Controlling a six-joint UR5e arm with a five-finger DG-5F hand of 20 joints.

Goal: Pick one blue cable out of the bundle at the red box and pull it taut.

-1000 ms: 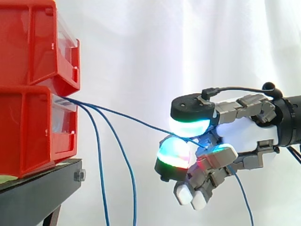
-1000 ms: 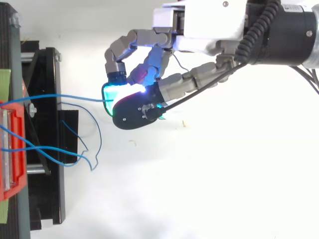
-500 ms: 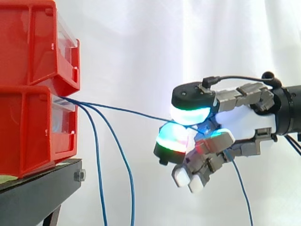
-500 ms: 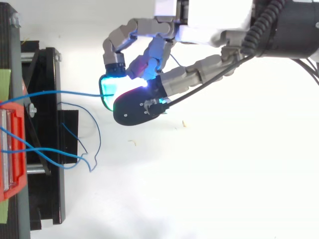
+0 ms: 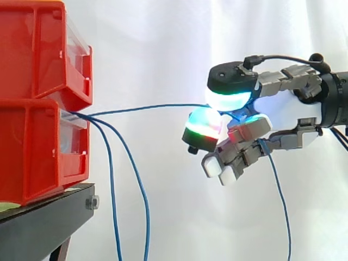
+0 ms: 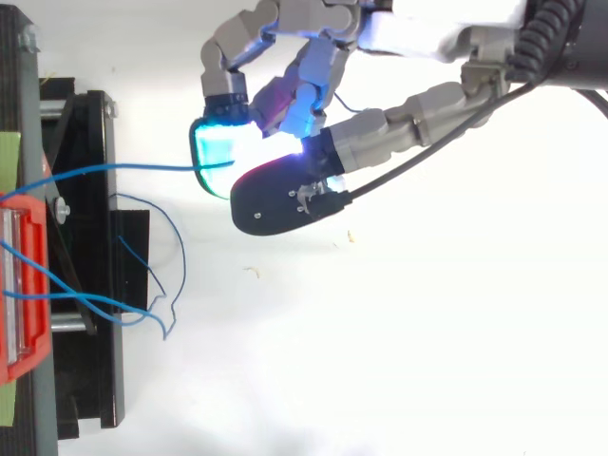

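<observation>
Compared with a second ago, the hand [image 5: 285, 117] sits higher at the right of the side view, so the blue cable [image 5: 147, 107] now runs almost level to it, not sloping down the way it did. From above it has also shifted toward the upper edge of the frame.

Its fingers are curled, and the cable is pinched between two glowing pads [image 5: 228, 97], a green-white one on top and a green-and-red one just below it (the other fingers are bent underneath, holding nothing as far as I can see). The free end of the same cable drops down from the hand toward the bottom right of the side view.

At the left of the frame, the cable comes out of the front of the lower red bin [image 5: 32, 147], right at its top edge, just under the upper red bin [image 5: 38, 49]. It looks close to straight, with a small bend near the bin. In the top view the cable [image 6: 133, 168] crosses over the black stand [image 6: 90, 190] and meets the cyan pad.

Two loose blue cables [image 5: 111, 179] hang slack from the same spot on the bin, down past the stand to the bottom edge of the frame. Behind all of this hangs the white curtain [image 5: 163, 43].
</observation>
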